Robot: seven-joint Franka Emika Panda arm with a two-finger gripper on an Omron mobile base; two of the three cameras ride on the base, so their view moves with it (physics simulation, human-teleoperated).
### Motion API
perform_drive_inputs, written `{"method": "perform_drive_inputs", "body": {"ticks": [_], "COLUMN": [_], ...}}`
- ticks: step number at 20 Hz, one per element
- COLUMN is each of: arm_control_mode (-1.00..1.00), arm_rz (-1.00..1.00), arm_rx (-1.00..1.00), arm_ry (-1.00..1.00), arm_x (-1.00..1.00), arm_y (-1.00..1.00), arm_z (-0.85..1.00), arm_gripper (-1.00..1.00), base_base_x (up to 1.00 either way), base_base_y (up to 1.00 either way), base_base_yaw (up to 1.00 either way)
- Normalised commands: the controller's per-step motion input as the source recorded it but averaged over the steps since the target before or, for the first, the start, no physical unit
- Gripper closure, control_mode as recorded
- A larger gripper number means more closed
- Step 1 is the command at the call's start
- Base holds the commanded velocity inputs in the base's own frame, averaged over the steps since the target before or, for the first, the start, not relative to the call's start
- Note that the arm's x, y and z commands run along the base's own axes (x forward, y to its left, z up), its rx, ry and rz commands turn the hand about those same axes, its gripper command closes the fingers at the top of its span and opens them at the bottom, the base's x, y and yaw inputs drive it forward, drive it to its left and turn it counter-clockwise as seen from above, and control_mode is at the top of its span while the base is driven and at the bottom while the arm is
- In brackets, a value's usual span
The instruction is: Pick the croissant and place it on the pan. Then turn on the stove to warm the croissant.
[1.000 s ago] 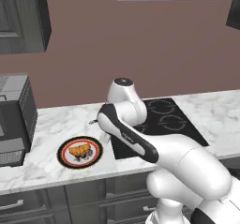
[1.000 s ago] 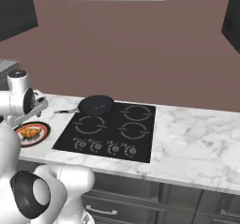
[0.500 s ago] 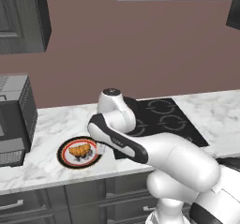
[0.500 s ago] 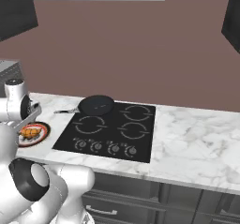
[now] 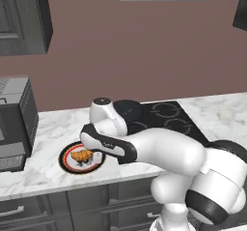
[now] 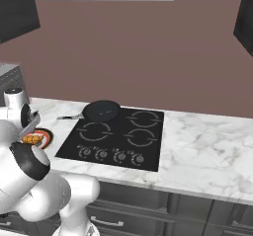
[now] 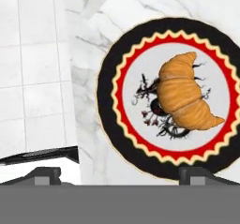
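Jaws wide over croissant point(image 7: 185, 93) on plate point(image 7: 108, 68), microwave point(image 5: 14, 123) left, pan point(image 6: 101, 111) well apart

Golden-orange croissant point(image 7: 186, 96); plate point(image 7: 108, 120) black-rimmed, red band (cream zigzag); marble counter point(image 7: 89, 45).

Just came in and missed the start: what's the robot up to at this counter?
The arm is bent low over the plate at the counter's left end, its open gripper hanging above the croissant, which lies untouched on the plate. Nothing is held. The pan sits empty on the stove's back left burner, so the pickup has not begun.
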Motion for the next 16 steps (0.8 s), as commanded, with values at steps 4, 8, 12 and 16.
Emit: {"method": "perform_drive_inputs", "body": {"ticks": [4,8,12,16], "arm_control_mode": [-1.00,-1.00,-1.00,-1.00], "arm_rz": [0.08,0.08,0.06,0.06], "arm_rx": [-0.03,-0.02,-0.02,-0.03], "arm_ry": [0.01,0.01,0.00,0.00], "arm_x": [0.35,0.29,0.16,0.12], "arm_y": [0.12,0.13,0.19,0.21], "arm_z": [-0.24,-0.23,-0.21,-0.19], "arm_gripper": [-1.00,-1.00,-1.00,-1.00], "base_base_x": [0.00,0.00,0.00,0.00], "base_base_y": [0.00,0.00,0.00,0.00], "base_base_yaw": [0.00,0.00,0.00,0.00]}}
